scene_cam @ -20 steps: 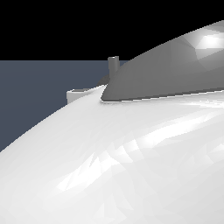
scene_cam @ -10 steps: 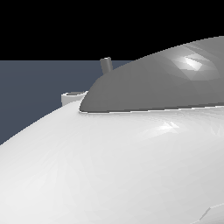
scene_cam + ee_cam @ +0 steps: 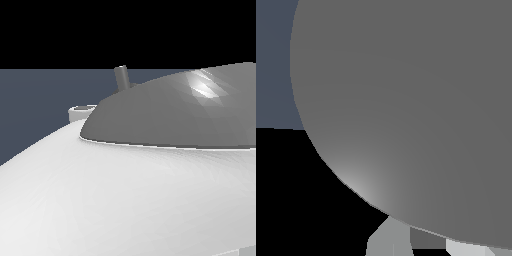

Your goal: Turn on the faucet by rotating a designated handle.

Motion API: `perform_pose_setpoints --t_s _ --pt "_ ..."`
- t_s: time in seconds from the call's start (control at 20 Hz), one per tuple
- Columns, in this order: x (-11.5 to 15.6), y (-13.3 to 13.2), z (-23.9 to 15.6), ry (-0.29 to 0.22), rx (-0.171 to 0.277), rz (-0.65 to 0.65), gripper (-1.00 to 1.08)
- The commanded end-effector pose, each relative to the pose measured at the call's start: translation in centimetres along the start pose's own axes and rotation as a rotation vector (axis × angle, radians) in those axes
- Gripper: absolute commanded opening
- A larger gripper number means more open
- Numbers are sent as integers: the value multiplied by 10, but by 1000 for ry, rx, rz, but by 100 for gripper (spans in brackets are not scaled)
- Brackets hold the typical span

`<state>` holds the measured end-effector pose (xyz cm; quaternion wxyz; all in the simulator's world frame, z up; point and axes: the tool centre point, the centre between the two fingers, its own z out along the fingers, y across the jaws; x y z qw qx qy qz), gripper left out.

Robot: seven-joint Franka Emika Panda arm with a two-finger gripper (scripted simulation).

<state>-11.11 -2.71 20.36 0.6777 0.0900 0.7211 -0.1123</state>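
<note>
Slate-blue floor, white arm close up, grey faucet

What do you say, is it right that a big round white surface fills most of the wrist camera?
Not quite. The big round surface does fill most of the picture, but it is matte grey, not white. The wrist view shows it.

The white arm hides most of the scene; the gripper is unseen.

Flat slate-blue floor, its contents hidden behind white arm.
</note>
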Motion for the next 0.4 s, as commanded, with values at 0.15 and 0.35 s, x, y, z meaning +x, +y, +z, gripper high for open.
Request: perform_pose_setpoints --t_s 0.15,0.35 --pt "-22 119 -32 -52 -266 34 -100" --pt "-23 132 -36 -59 -286 39 -100"
